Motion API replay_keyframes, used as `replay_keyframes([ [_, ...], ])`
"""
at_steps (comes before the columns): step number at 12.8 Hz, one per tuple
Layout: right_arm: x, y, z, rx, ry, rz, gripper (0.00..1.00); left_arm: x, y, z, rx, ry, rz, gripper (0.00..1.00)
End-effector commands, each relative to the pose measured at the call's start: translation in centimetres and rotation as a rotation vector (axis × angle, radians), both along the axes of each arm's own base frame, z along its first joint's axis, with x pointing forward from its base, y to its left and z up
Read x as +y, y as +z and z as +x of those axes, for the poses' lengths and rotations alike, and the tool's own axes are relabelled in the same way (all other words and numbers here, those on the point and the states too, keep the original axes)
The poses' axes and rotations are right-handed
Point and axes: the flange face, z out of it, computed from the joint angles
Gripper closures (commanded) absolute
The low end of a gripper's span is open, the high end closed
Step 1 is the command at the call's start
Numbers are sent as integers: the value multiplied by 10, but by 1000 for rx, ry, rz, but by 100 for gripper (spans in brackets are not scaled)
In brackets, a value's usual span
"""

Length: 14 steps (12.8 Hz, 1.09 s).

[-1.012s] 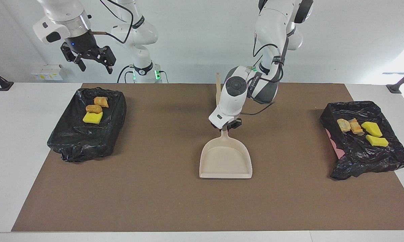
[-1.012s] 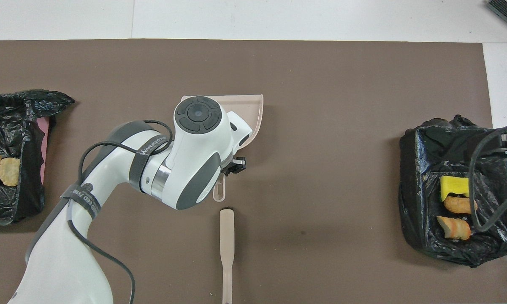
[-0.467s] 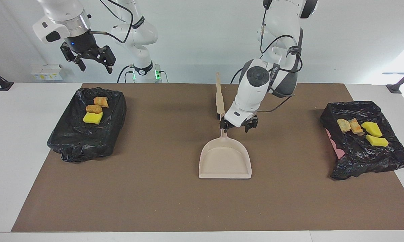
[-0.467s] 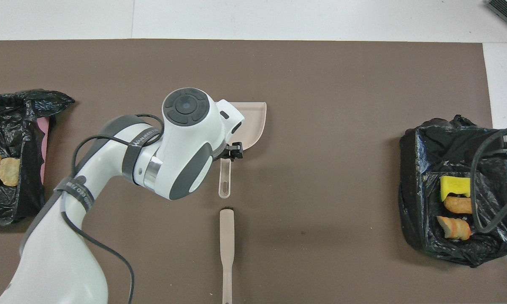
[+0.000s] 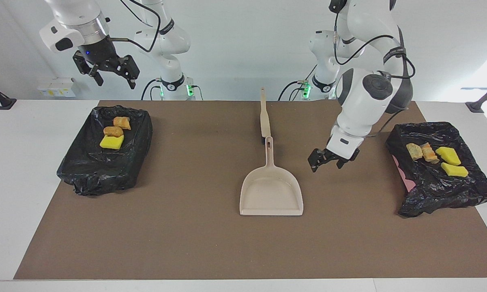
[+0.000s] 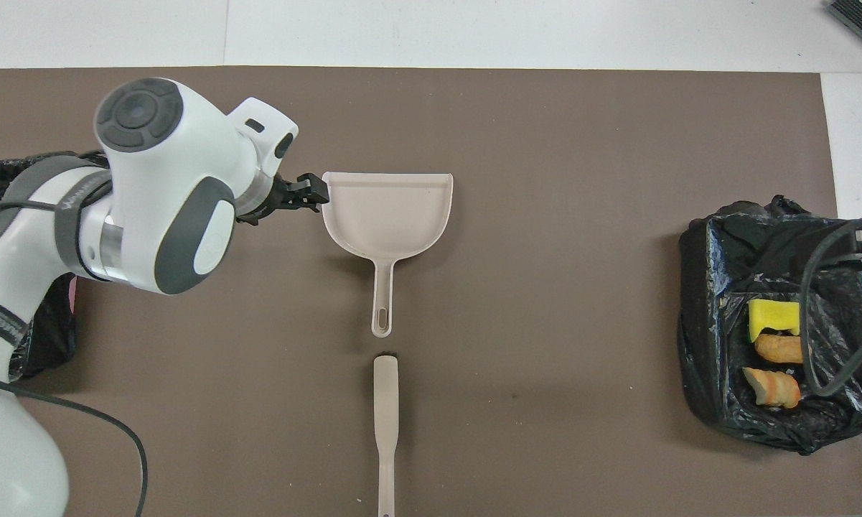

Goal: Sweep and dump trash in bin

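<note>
The trash lies in two black-lined bins. The bin [image 5: 101,178] at the right arm's end holds two tan-orange lumps and a yellow chunk [image 5: 112,142] [image 6: 774,319]. The bin [image 5: 442,198] at the left arm's end holds several pieces [image 5: 448,155]. A beige dustpan [image 5: 271,190] [image 6: 387,215] rests flat mid-mat with nothing in it. My left gripper [image 5: 327,161] [image 6: 314,194] hangs open and empty over the mat between the dustpan and its bin. My right gripper [image 5: 107,71] waits open, raised above the other bin.
A beige brush [image 5: 264,117] [image 6: 385,424] lies on the brown mat [image 5: 186,227], in line with the dustpan's handle and nearer to the robots. In the overhead view the left arm covers most of the bin at its end.
My left gripper opened and let go of the dustpan's handle, then swung away toward the left arm's end of the table. The dustpan stays on the mat. The right arm has not moved.
</note>
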Motion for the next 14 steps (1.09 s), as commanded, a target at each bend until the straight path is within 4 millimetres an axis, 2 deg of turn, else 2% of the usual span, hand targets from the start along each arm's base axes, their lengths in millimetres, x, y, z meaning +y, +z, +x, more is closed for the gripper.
replay_keyframes([
  [1,-2,0,-7,-1,19,17,0,46,20,4,25,-53,8,0],
  [4,-3,0,-7,-1,18,17,0,79,43,0,40,-190,23,0],
  [5,-3,0,-7,-1,18,17,0,83,50,-5,32,-210,24,0],
  [6,-3,0,-7,-1,18,17,0,102,57,-6,26,-199,26,0],
  [7,-3,0,-7,-1,18,17,0,112,62,-11,36,-188,25,0],
  [9,-3,0,-7,-1,18,17,0,119,65,-29,49,-178,29,0],
  [11,-2,0,-7,-1,19,17,0,124,81,-36,44,-170,36,0],
  [12,-3,0,-7,-1,18,17,0,128,88,-44,99,-188,89,0],
  [14,-2,0,-7,-1,19,17,0,126,114,-52,139,-240,165,0],
])
